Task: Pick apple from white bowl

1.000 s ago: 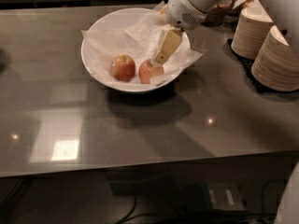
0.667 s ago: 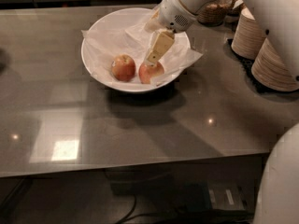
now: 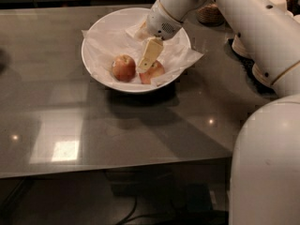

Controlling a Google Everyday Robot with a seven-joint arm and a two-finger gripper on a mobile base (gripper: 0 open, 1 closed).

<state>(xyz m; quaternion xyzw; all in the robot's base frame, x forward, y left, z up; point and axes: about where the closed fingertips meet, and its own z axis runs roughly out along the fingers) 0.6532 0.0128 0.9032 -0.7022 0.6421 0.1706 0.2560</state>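
The white bowl (image 3: 101, 29) stands at the back middle of the dark table, lined with crumpled white paper. Two apples lie in it. The apple (image 3: 123, 68), red-brown with a little yellow at the stem, lies on the left. A paler pinkish-orange apple (image 3: 156, 71) lies to its right. My gripper (image 3: 146, 65) reaches down into the bowl from the upper right. Its cream tip hangs just above and between the two apples, in front of the paler one's left side. It holds nothing that I can see.
Stacks of beige disposable bowls (image 3: 262, 74) stand at the right edge behind my arm. A woven basket (image 3: 209, 14) sits at the back. My white arm (image 3: 248, 27) crosses the upper right, and its base (image 3: 267, 163) fills the lower right.
My gripper has moved left and a little lower inside the bowl, from over the paper at the right side to between the two apples. The apples have not moved.
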